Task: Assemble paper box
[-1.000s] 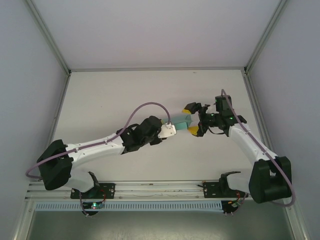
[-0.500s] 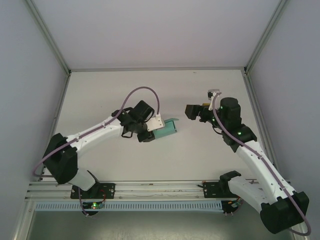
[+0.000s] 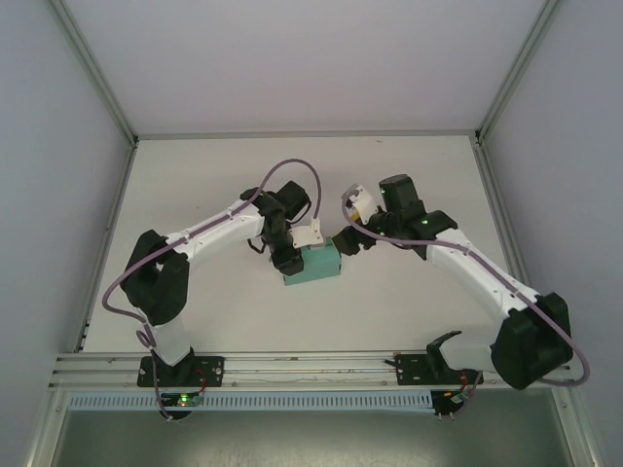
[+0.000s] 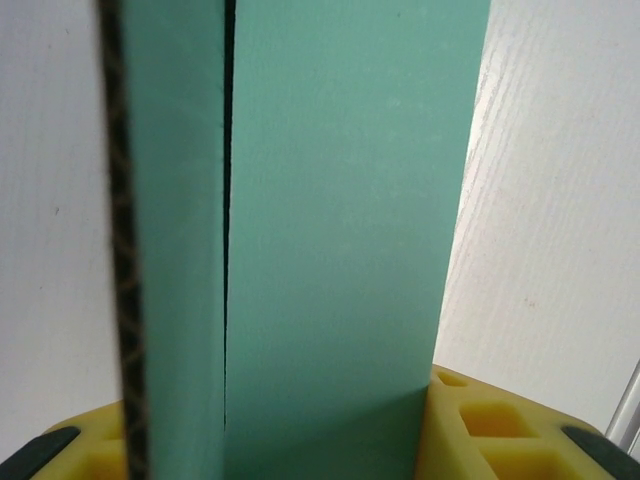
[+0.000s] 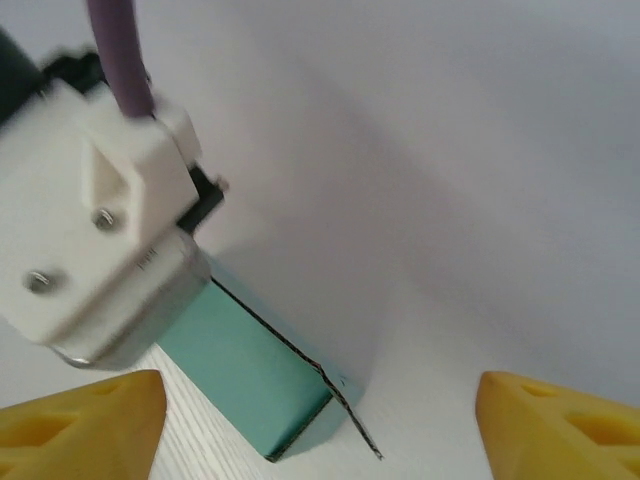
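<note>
The paper box (image 3: 314,265) is a small teal-green rectangular box resting low over the white table, near the middle. My left gripper (image 3: 292,257) is shut on its left end. In the left wrist view the paper box (image 4: 330,220) fills the space between the yellow fingers (image 4: 500,430), and a thin dark seam runs along its side. My right gripper (image 3: 352,226) hovers just right of the box, jaws open and apart from it. In the right wrist view the paper box (image 5: 250,375) lies beyond the right gripper (image 5: 320,430), with a loose flap edge (image 5: 350,415) sticking out at its near corner.
The left arm's white wrist mount (image 5: 100,230) and purple cable (image 5: 118,50) sit close in front of my right gripper. Grey enclosure walls with metal corner posts (image 3: 498,89) bound the white table (image 3: 214,175). A metal rail (image 3: 302,365) runs along the near edge.
The left arm has swung and turned the box, bringing it slightly nearer and leftward. The right gripper has moved left, close to the box, and its jaws have narrowed a little.
</note>
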`<state>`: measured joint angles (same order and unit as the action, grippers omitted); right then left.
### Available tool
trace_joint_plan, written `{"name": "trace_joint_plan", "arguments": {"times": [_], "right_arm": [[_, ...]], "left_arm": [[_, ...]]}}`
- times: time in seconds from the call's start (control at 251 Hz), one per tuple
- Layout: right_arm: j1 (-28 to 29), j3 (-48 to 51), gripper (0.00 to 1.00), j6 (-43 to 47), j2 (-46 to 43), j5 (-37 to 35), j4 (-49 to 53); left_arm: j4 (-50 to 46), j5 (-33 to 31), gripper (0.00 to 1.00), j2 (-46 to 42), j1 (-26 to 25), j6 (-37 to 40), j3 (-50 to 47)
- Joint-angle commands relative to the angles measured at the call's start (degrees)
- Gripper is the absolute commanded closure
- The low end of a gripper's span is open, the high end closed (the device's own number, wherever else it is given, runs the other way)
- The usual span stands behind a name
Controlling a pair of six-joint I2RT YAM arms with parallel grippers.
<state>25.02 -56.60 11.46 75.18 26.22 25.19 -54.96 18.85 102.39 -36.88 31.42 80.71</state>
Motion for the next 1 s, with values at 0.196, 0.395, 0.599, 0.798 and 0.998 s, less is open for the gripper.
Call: {"name": "trace_joint_plan", "arguments": {"times": [0.196,0.395,0.599,0.798,0.998], "right_arm": [[0.7,-3.6,0.48,8.9,6.1,-1.6,7.7],[0.8,-4.0,0.49,9.2,7.0,0.3,6.5],[0.7,-5.6,0.71,8.9,8.2,0.5,8.3],[1.1,-5.5,1.00,8.0,7.6,2.5,10.0],[4.1,1.1,1.00,-17.8,1.5,-7.7,-0.7]], "left_arm": [[-7.1,2.3,0.57,3.4,0.9,2.7,1.9],[-8.0,2.6,0.57,3.9,1.0,2.9,3.0],[-7.9,2.3,0.58,4.0,0.9,2.6,3.2],[-5.4,2.1,0.58,4.1,0.9,0.4,2.8],[-2.7,2.8,0.58,4.1,1.0,-2.7,3.4]]}}
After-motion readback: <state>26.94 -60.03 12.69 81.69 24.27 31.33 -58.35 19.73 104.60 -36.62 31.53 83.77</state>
